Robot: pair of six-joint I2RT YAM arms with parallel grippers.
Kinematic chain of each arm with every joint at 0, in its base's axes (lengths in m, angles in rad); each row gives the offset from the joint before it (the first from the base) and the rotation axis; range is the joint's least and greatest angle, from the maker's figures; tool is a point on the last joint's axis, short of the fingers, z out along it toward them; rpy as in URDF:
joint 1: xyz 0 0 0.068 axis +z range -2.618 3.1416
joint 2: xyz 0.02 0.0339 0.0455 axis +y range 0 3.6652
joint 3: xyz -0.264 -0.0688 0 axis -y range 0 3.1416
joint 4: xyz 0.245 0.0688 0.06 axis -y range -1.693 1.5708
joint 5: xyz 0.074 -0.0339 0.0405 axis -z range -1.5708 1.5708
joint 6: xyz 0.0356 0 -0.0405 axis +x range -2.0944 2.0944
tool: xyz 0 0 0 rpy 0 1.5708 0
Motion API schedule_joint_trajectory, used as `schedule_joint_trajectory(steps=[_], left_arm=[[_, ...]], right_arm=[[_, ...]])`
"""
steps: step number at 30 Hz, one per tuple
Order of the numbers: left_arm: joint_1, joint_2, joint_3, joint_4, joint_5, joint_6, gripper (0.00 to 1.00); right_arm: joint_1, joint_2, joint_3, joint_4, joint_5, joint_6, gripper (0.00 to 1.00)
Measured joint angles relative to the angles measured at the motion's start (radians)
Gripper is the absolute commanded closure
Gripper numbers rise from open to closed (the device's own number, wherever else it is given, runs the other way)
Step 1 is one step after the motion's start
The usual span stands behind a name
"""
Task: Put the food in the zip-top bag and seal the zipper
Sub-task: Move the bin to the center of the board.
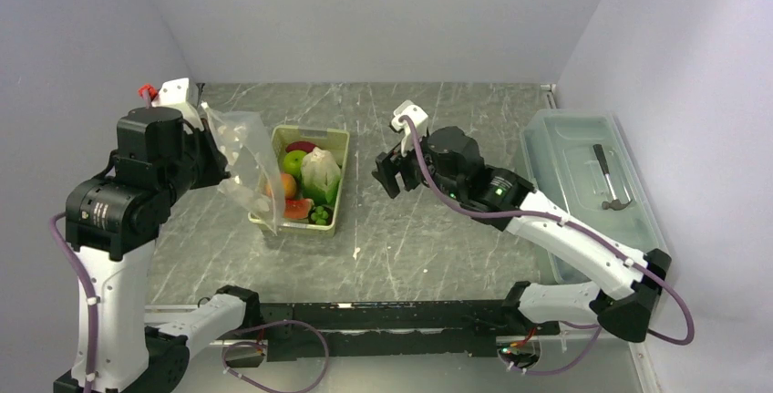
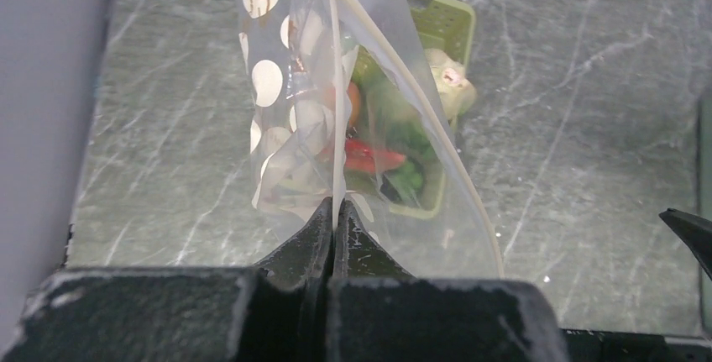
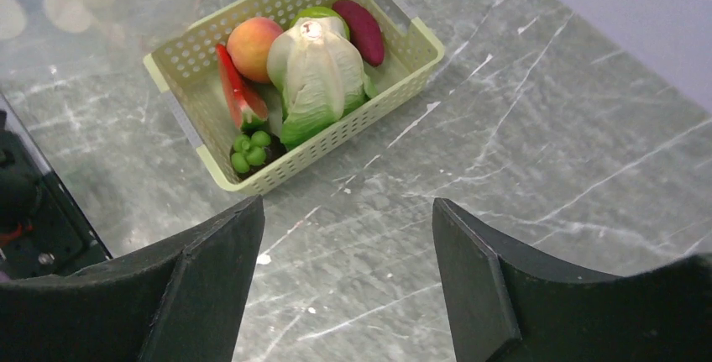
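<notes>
Seen from above, the zip-top bag (image 1: 242, 158) hung at the basket's (image 1: 314, 130) left rim, with the food (image 1: 305, 179) lying in the basket. Up close, the left gripper (image 2: 333, 223) was pinched tight onto the bag's zipper (image 2: 335, 85) edge. The right gripper (image 3: 346, 211) gaped over bare table (image 3: 504, 169) just beside the basket.

A dark grey-green tabletop (image 1: 438, 229) with a stone pattern and white veins spreads beneath the right gripper (image 3: 344, 211) and all around it. Plain pale walls close it in: the back wall (image 1: 383, 10) is beyond that gripper, one side wall (image 1: 675, 65) is off to its right, and another (image 1: 55, 65) is just left of the left gripper (image 2: 333, 207). The light is soft and even, with a faint sheen on the tabletop and only weak shadows.
</notes>
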Motion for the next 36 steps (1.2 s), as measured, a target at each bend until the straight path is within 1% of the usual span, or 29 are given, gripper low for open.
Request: schedule_joint_trajectory(steps=[6,11,16,23,30,36], left_arm=[[0.0,-0.034,-0.037,-0.011,-0.112,0.018,1.0],[0.0,-0.061,-0.111,-0.011,-0.178,0.033,1.0],[0.0,-0.07,-0.141,-0.011,-0.229,0.041,1.0],[0.0,-0.094,-0.167,-0.005,-0.276,0.064,1.0],[0.0,-0.111,-0.183,0.002,-0.275,0.076,1.0],[0.0,-0.111,-0.198,0.006,-0.269,0.085,1.0]], right_arm=[[0.0,0.129,0.064,-0.042,0.076,0.175,0.29],[0.0,0.228,0.086,-0.06,0.089,0.298,0.33],[0.02,0.328,0.116,-0.062,0.107,0.41,0.33],[0.067,0.499,0.203,-0.072,0.136,0.512,0.39],[0.072,0.619,0.271,-0.091,0.158,0.573,0.41],[0.078,0.703,0.322,-0.107,0.161,0.605,0.45]])
